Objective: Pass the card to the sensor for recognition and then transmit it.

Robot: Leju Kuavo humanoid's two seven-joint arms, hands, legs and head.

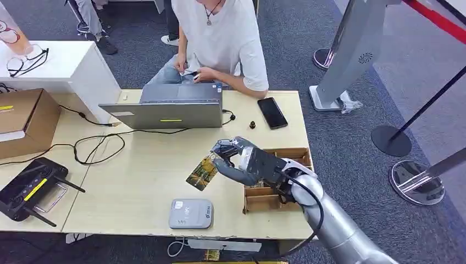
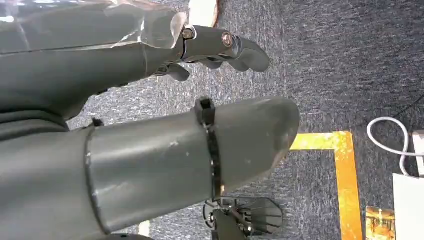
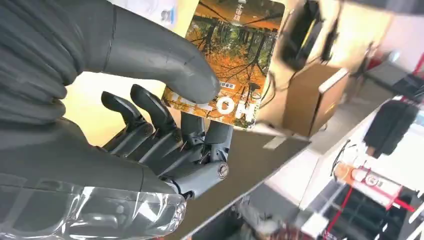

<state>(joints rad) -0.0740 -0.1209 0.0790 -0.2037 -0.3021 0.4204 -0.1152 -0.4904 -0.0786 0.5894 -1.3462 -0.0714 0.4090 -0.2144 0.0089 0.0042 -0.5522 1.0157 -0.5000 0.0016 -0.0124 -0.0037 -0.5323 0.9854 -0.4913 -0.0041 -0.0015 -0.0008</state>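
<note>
My right hand [image 1: 237,158] hovers over the middle of the wooden table and pinches a card [image 1: 201,172] printed with orange autumn trees. In the right wrist view the thumb [image 3: 165,60] presses on the card [image 3: 235,55] with the fingers curled behind it. The grey sensor box [image 1: 190,213] lies flat near the table's front edge, below and slightly left of the card. My left hand [image 2: 150,125] hangs beside the table above blue carpet, fingers loosely apart and holding nothing.
A wooden compartment tray [image 1: 288,155] sits under my right forearm. A grey laptop [image 1: 167,108], a black phone [image 1: 272,113], cables [image 1: 99,144], a cardboard box [image 1: 25,118] and a black controller [image 1: 30,187] share the table [image 1: 143,181]. A seated person [image 1: 220,38] faces me behind the laptop.
</note>
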